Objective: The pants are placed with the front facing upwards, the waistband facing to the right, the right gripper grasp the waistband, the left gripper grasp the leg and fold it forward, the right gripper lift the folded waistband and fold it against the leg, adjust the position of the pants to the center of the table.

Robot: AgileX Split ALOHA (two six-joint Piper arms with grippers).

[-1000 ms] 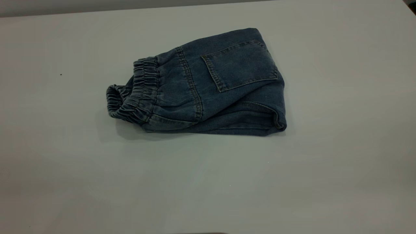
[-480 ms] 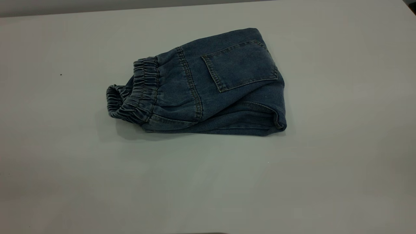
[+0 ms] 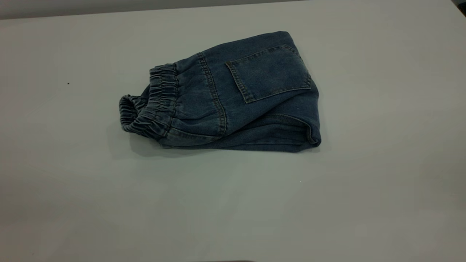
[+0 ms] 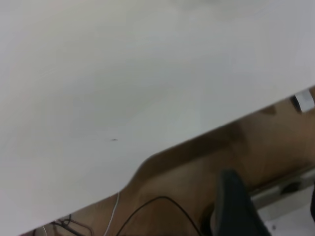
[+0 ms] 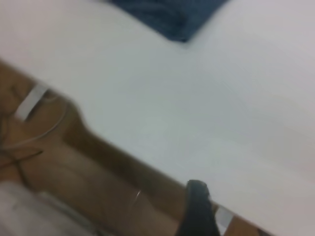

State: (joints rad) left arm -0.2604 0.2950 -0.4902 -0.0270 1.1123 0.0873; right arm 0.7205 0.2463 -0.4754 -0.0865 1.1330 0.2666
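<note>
Nearest the exterior camera lies bare white table (image 3: 233, 211). Farther back, about mid-table, the folded denim pants (image 3: 251, 105) lie flat — back pocket (image 3: 269, 72) up, the ruched waistband (image 3: 153, 102) toward the left. No gripper is near them; each wrist view shows just one dark finger beyond the table's edge — whether either claw is open, I cannot tell.

You've got the white table (image 3: 72, 203) with just the folded pants (image 3: 233, 98) lying on it, slightly above frame center.
</note>
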